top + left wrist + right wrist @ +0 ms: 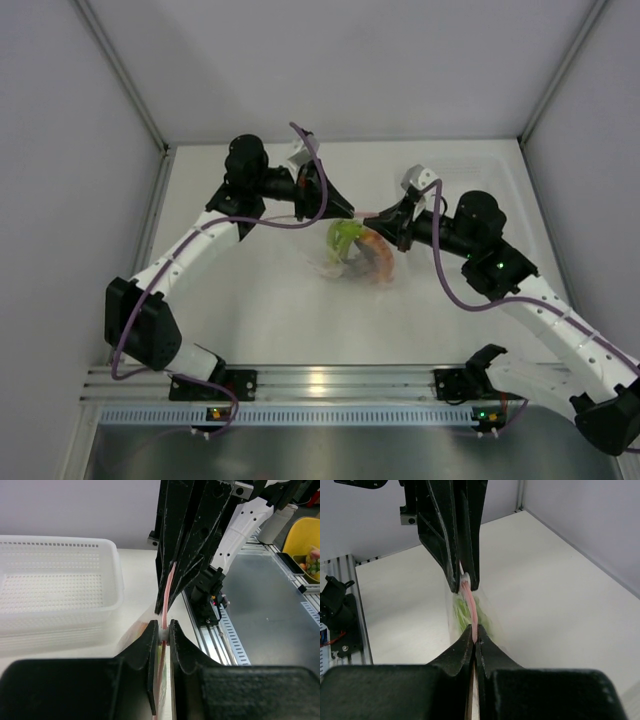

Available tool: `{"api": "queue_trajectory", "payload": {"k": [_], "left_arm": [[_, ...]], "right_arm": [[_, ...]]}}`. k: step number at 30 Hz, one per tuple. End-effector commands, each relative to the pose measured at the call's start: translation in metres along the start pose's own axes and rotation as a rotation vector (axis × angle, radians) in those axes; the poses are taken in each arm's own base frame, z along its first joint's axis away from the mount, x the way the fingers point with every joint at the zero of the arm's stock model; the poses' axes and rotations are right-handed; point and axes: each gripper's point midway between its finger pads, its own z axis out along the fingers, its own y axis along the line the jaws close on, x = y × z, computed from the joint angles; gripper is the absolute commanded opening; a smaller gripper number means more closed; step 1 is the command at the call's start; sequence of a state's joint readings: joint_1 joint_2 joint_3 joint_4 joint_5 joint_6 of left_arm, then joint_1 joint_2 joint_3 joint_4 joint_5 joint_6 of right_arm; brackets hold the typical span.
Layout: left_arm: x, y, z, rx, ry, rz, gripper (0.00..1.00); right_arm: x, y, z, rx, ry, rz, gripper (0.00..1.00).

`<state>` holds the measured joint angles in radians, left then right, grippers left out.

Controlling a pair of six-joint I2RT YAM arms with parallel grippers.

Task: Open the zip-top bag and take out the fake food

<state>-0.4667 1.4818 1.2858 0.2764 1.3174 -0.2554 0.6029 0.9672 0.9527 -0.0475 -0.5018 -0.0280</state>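
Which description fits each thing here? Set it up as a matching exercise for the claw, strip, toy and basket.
1 left claw
2 zip strip
3 green toy
4 basket

A white, full of holes
B pink, held off the table
C inside the bag
D shut on the strip

Pairs: 1-D, 2-B, 3-C, 4-A

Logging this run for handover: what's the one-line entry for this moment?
left gripper: shut on zip strip | right gripper: shut on zip strip | zip-top bag: hanging between grippers | fake food: inside bag
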Motion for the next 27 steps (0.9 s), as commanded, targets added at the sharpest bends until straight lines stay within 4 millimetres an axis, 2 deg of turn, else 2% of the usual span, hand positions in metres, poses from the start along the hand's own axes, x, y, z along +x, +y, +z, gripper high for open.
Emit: {"api": "queue_trajectory", "payload": {"k": [1,4,5,7,12,17,23,27], "left_arm": [[-0.003,0.005,-0.015,0.003,-0.004,0.069,0.00],[0.000,0.020,-0.036,-0.032,-0.002,0.039,0.00],[0.000,0.022,-0.048,-0.036,0.000,0.035,0.00],[-0.001,0.027,-0.060,-0.062,-0.003,0.028,0.00],[0.001,0.036,-0.089,-0.175,-0.022,0.040,0.00],[0.021,0.060,-0.137,-0.361,-0.048,0.017,0.00],[0.029,0.077,-0.159,-0.443,-0.062,-0.017,0.00],[0.024,0.074,-0.157,-0.412,-0.064,-0.041,0.00]], "right_arm": [[-0.023,-0.012,-0.020,0.097,-0.077,-0.019,0.00],[-0.028,-0.009,-0.032,0.122,-0.114,0.007,0.00],[-0.037,-0.008,-0.034,0.124,-0.158,-0.001,0.00],[-0.035,-0.004,-0.038,0.122,-0.193,0.017,0.00],[-0.026,-0.014,-0.037,0.175,-0.195,0.029,0.00],[-0.030,-0.017,-0.045,0.212,-0.240,0.033,0.00],[-0.036,-0.014,-0.055,0.224,-0.253,0.015,0.00],[-0.035,-0.007,-0.054,0.181,-0.255,0.007,0.00]]}}
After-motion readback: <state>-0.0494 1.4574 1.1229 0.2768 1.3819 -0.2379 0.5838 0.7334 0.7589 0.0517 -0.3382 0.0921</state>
